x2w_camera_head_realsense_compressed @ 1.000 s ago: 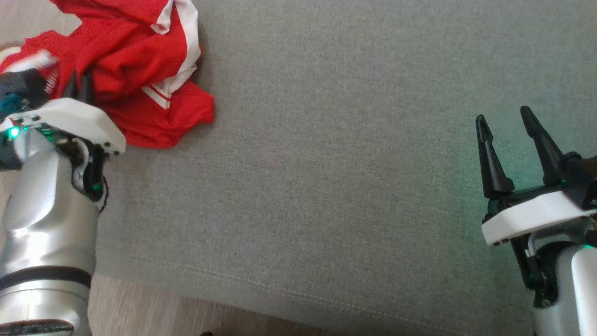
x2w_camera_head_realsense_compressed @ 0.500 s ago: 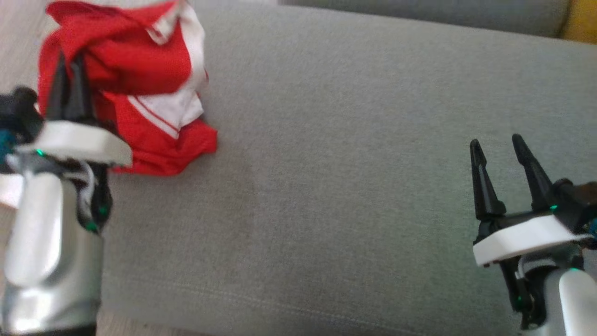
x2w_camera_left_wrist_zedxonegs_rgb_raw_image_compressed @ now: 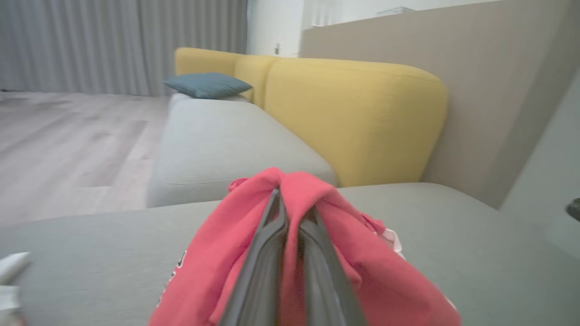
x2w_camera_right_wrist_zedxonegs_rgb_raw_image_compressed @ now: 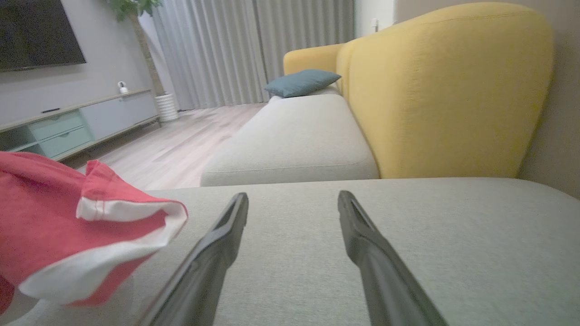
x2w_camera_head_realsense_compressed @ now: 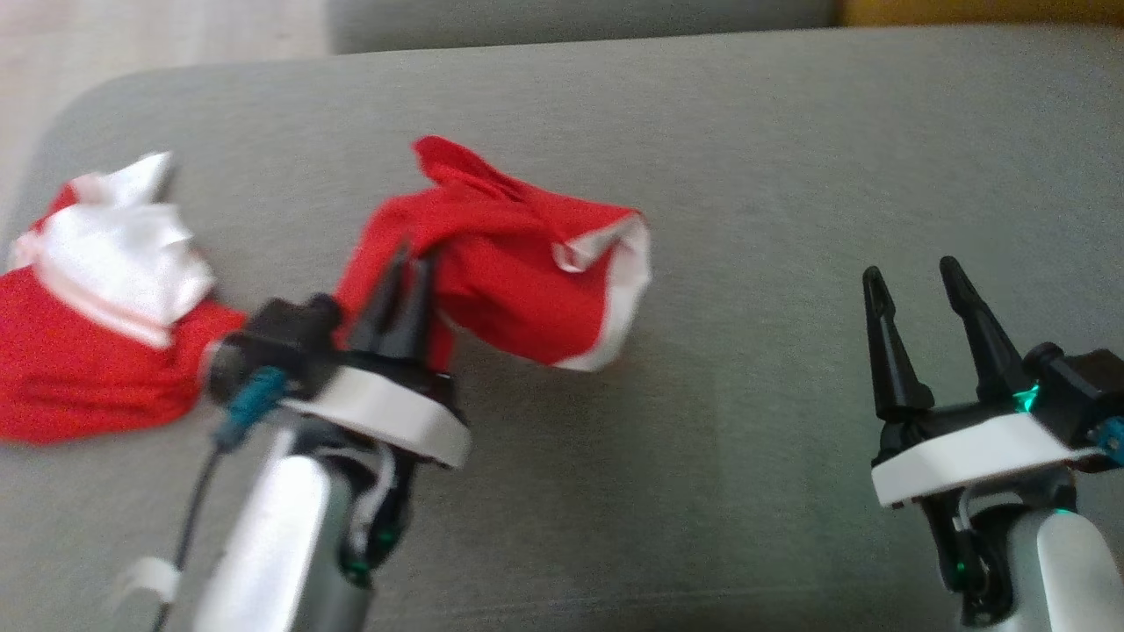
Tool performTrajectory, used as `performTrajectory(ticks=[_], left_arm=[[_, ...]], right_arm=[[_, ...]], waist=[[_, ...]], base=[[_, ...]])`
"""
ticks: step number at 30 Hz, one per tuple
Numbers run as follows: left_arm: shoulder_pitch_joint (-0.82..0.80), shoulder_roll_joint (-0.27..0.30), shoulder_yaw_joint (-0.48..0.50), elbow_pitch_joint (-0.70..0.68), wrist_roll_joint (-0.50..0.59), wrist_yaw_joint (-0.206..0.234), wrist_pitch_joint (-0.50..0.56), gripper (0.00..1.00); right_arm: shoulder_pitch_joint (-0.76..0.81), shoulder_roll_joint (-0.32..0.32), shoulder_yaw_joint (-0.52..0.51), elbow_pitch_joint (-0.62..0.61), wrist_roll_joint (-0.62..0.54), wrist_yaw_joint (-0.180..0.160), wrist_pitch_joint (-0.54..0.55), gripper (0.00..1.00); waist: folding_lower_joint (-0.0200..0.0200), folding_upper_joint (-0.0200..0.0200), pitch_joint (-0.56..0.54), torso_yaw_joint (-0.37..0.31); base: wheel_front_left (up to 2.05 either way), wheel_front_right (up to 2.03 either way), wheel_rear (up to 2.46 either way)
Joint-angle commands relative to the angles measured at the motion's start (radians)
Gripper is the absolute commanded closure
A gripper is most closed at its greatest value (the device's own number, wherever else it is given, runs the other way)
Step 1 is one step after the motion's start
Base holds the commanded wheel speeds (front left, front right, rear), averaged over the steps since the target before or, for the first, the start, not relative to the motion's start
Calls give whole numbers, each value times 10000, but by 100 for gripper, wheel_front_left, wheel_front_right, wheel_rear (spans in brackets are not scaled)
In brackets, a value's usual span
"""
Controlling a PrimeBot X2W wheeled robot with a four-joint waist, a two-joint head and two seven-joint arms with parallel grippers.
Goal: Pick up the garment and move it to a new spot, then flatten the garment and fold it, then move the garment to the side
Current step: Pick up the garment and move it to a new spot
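The left gripper (x2w_camera_head_realsense_compressed: 414,259) is pinched tight on a fold of the red garment (x2w_camera_head_realsense_compressed: 518,290), its two fingers pressed together with cloth draped over their tips, as the left wrist view (x2w_camera_left_wrist_zedxonegs_rgb_raw_image_compressed: 290,213) shows up close. The held part is raised over the grey seat (x2w_camera_head_realsense_compressed: 746,175), a white-edged opening hanging to the right of the fingers. A separate red and white heap lies near the seat's left end. The right gripper (x2w_camera_head_realsense_compressed: 909,268) hovers over the right of the seat, fingers spread wide and holding nothing, well apart from the garment. In the right wrist view the garment (x2w_camera_right_wrist_zedxonegs_rgb_raw_image_compressed: 54,217) shows to the left of those fingers (x2w_camera_right_wrist_zedxonegs_rgb_raw_image_compressed: 226,235). Farther off are a yellow backrest (x2w_camera_right_wrist_zedxonegs_rgb_raw_image_compressed: 444,90) and a blue pillow (x2w_camera_right_wrist_zedxonegs_rgb_raw_image_compressed: 301,81).
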Motion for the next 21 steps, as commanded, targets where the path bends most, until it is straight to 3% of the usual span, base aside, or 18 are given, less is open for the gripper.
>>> performTrajectory(ticks=[1,10,15,20,21], left_arm=[[-626,-80,-18,-225,-109,-37,-123,100],[-2088,-325,-1738,1186,-407,-3,-740,100],[-2683,-333,-2551,2236,-736,182,-973,100],[-2909,-334,-3082,3102,-827,160,-1110,98],[-2935,-334,-3187,3256,-826,166,-1158,60]], right_arm=[[-372,-38,274,-405,113,40,-113,0],[-678,-37,434,-269,457,40,-430,0],[-814,-36,521,-63,722,40,-713,0],[-892,-36,575,139,852,40,-929,0],[-903,-36,578,192,866,40,-968,0]], waist=[[0,-1,348,-1230],[0,-1,1286,-3297],[0,-1,1797,-3827],[0,-1,1978,-3908],[0,-1,1974,-3885]], base=[[0,0,0],[0,0,0],[0,0,0],[0,0,0],[0,0,0]])
